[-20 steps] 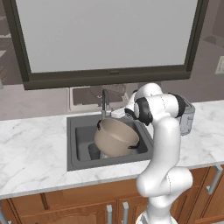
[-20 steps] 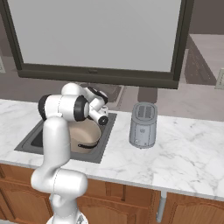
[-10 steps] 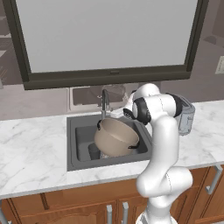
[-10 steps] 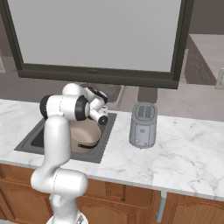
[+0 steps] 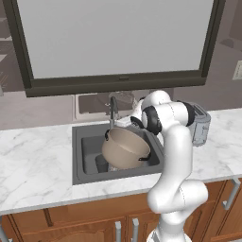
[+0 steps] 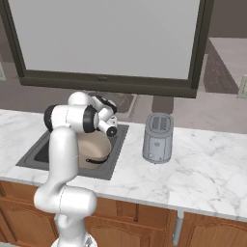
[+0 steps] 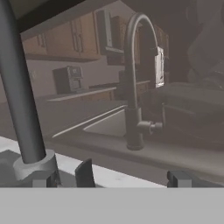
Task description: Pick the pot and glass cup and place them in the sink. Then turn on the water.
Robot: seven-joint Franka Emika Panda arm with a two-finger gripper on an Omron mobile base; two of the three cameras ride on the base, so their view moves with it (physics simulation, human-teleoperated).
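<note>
Only the arm has shifted slightly since the earlier frames. Mid-frame in the left base view, the pot (image 5: 125, 148) lies tilted in the sink (image 5: 87, 165), the cup (image 5: 101, 163) beside it. Open and empty, the gripper (image 7: 131, 175) sits by the faucet (image 7: 19, 96); water seems not yet running.

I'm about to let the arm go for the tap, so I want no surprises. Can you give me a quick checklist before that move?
1. Pot in the sink: ok, though it sits tilted.
2. Glass cup in the sink: ok, beside the pot.
3. Hand open and holding nothing: ok.
4. Hand near the faucet: ok, its base stands close in the hand view.
5. Water running: not ok, no stream visible.
</note>
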